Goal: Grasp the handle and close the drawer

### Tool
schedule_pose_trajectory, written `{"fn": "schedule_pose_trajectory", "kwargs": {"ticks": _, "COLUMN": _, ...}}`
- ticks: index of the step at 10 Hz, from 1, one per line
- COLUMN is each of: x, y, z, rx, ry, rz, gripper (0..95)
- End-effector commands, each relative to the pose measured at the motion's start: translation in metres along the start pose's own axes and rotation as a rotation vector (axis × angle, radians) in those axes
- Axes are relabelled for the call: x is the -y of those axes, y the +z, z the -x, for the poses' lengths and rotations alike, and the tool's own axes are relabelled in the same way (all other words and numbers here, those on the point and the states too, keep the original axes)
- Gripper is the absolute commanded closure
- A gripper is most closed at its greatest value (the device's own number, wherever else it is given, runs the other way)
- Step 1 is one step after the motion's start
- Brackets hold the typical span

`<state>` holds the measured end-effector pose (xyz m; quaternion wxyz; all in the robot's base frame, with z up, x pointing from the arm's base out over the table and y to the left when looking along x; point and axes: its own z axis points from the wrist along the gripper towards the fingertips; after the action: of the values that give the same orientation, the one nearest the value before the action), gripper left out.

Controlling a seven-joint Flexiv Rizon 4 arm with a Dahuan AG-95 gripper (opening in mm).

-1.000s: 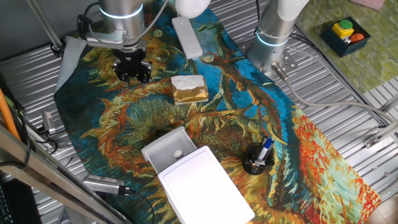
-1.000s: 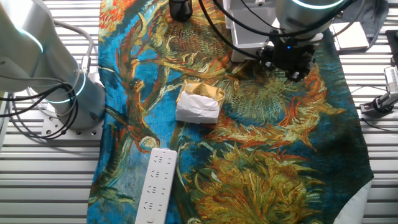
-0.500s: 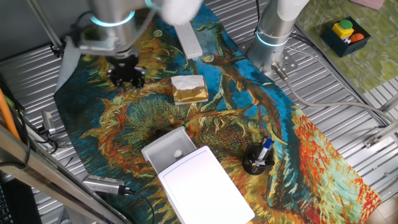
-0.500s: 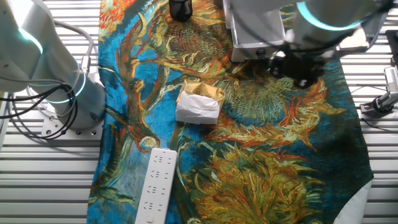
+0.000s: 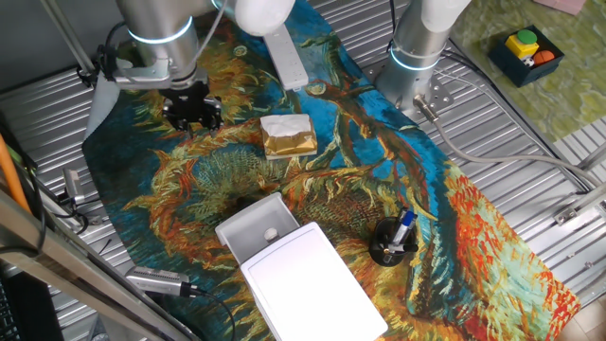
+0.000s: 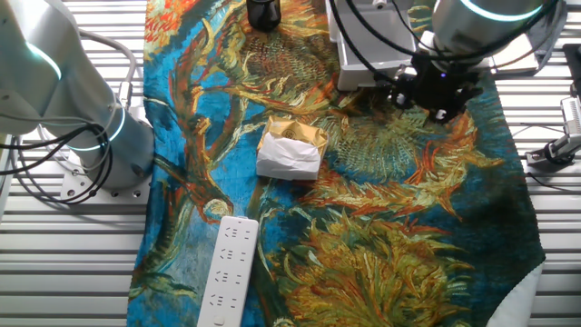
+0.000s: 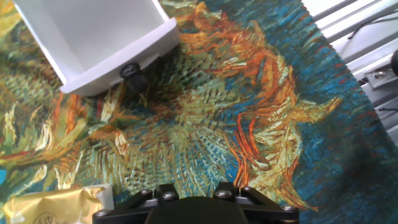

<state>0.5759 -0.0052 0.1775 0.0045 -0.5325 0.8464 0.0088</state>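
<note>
The drawer (image 5: 254, 227) is a shallow white tray standing pulled out of its white flat-topped box (image 5: 312, 284) at the near side of the painted cloth. A small black knob handle (image 7: 133, 76) sits on the drawer front (image 7: 118, 59). My gripper (image 5: 192, 116) hangs over the cloth well beyond the drawer, apart from the handle, and looks open with nothing held. In the other fixed view the gripper (image 6: 434, 100) is just beside the drawer (image 6: 368, 62). The hand view shows the two black fingers with a gap between them.
A tan-and-white block (image 5: 288, 135) lies right of the gripper. A white power strip (image 5: 286, 55) lies at the far edge and a black cup with pens (image 5: 393, 242) right of the box. A second arm's base (image 5: 417, 57) and a button box (image 5: 525, 47) stand at the back.
The gripper has shifted a little to the left in one fixed view and the arm above it has swung. The drawer, block and other things have not moved.
</note>
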Motion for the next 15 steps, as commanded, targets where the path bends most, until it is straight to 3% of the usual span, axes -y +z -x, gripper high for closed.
{"fn": "schedule_pose_trajectory", "kwargs": {"ticks": 1, "x": -0.0002, "y": 0.0010, "z": -0.0009, "rx": 0.018, "ry": 0.012, "rz": -0.004, "gripper": 57.0}}
{"fn": "schedule_pose_trajectory", "kwargs": {"ticks": 6, "x": -0.0008, "y": -0.0010, "z": -0.0007, "rx": 0.005, "ry": 0.027, "rz": -0.010, "gripper": 57.0}}
{"fn": "schedule_pose_trajectory", "kwargs": {"ticks": 10, "x": -0.0015, "y": -0.0029, "z": -0.0004, "rx": 0.028, "ry": 0.064, "rz": -0.050, "gripper": 57.0}}
{"fn": "schedule_pose_trajectory", "kwargs": {"ticks": 12, "x": -0.0024, "y": -0.0054, "z": -0.0002, "rx": 0.032, "ry": 0.039, "rz": -0.050, "gripper": 57.0}}
{"fn": "schedule_pose_trajectory", "kwargs": {"ticks": 13, "x": -0.0028, "y": -0.0064, "z": 0.0000, "rx": 0.041, "ry": 0.019, "rz": -0.045, "gripper": 57.0}}
{"fn": "schedule_pose_trajectory", "kwargs": {"ticks": 15, "x": -0.0040, "y": -0.0050, "z": 0.0031, "rx": 0.094, "ry": -0.003, "rz": -0.016, "gripper": 57.0}}
